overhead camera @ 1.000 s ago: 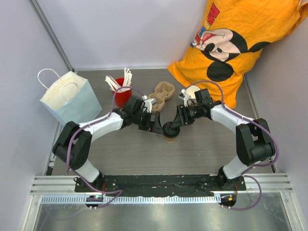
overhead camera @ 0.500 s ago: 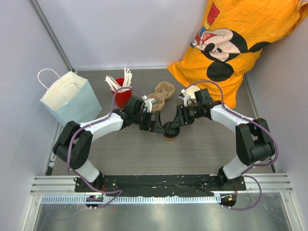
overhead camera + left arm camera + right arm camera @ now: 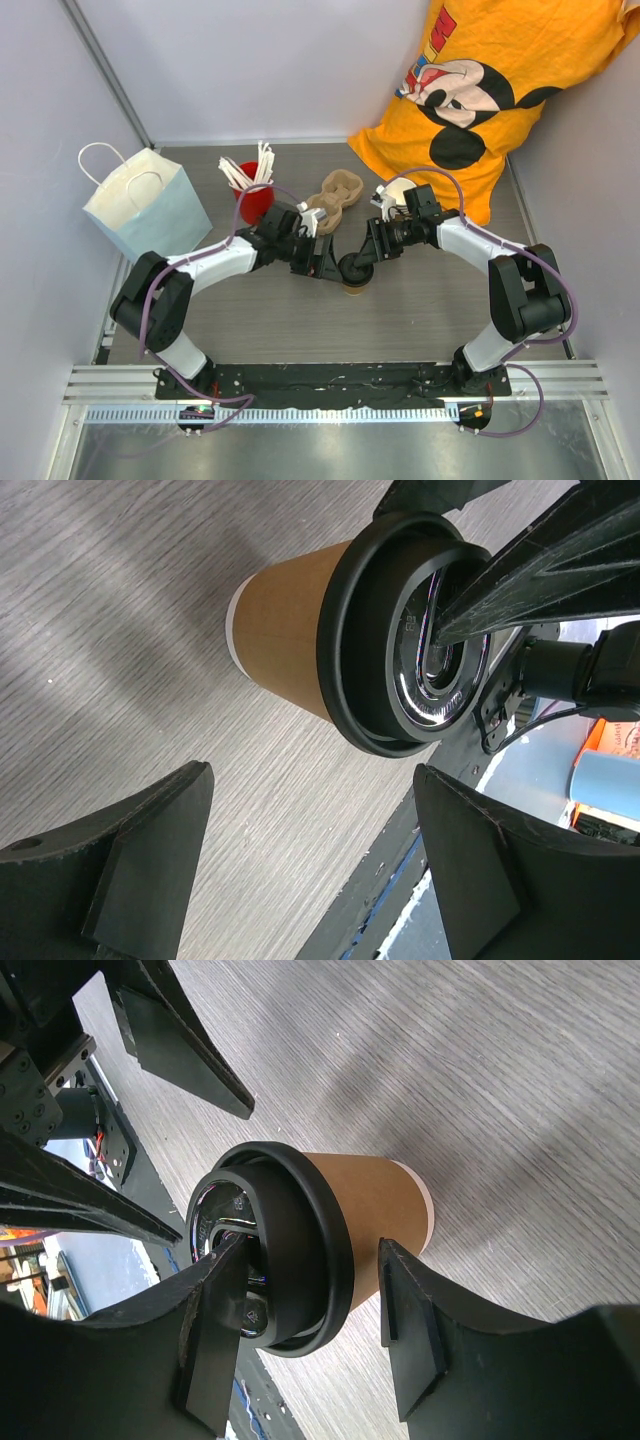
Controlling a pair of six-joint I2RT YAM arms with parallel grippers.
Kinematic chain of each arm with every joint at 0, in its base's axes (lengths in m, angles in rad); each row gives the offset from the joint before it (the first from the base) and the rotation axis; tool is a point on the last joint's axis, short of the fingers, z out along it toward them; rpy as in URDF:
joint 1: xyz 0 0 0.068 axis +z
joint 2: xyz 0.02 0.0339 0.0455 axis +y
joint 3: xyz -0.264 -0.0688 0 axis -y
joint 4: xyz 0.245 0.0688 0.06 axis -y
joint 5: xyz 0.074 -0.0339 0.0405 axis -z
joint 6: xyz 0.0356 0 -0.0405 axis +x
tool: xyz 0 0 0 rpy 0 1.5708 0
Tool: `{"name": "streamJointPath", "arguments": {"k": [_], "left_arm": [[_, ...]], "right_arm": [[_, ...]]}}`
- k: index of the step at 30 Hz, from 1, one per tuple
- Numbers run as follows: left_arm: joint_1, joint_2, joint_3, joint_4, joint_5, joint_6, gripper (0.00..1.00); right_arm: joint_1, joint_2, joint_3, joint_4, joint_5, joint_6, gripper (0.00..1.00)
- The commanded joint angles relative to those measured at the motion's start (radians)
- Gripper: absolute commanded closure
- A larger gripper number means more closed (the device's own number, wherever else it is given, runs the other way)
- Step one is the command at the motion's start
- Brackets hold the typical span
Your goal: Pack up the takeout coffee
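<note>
The takeout coffee (image 3: 352,288) stands upright mid-table, a brown paper cup (image 3: 285,630) with its black lid (image 3: 400,630) seated on top. My right gripper (image 3: 310,1290) is open and straddles the top of the cup (image 3: 375,1205). One of its fingers (image 3: 215,1320) lies across the lid (image 3: 300,1250), and the other stands beside the cup wall with a gap. From the left, my left gripper (image 3: 310,870) is wide open and points at the cup, which sits ahead of its fingertips, not between them. In the top view the left gripper (image 3: 322,264) and right gripper (image 3: 368,252) flank the cup closely.
A pale blue paper bag (image 3: 145,205) stands open at the left. Behind the left arm sit a red cup of white sticks (image 3: 253,198) and a brown pulp carrier tray (image 3: 335,190). An orange printed shirt (image 3: 480,90) covers the back right corner.
The left gripper has edged slightly toward the cup. The right gripper and the cup have not moved.
</note>
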Motion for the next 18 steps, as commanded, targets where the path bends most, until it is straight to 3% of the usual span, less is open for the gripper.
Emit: {"name": "streamJointPath", "arguments": {"k": [1,18], "left_arm": [[-0.012,0.008,0.009,0.036,-0.013,0.01,0.14],[-0.02,0.063,0.005,0.005,-0.116,0.029,0.14]], "right_arm": [[0.0,0.017,-0.021,0.006,0.061,-0.019,0.43],[0.001,0.017,-0.038,0.012,0.081,-0.019,0.43]]}}
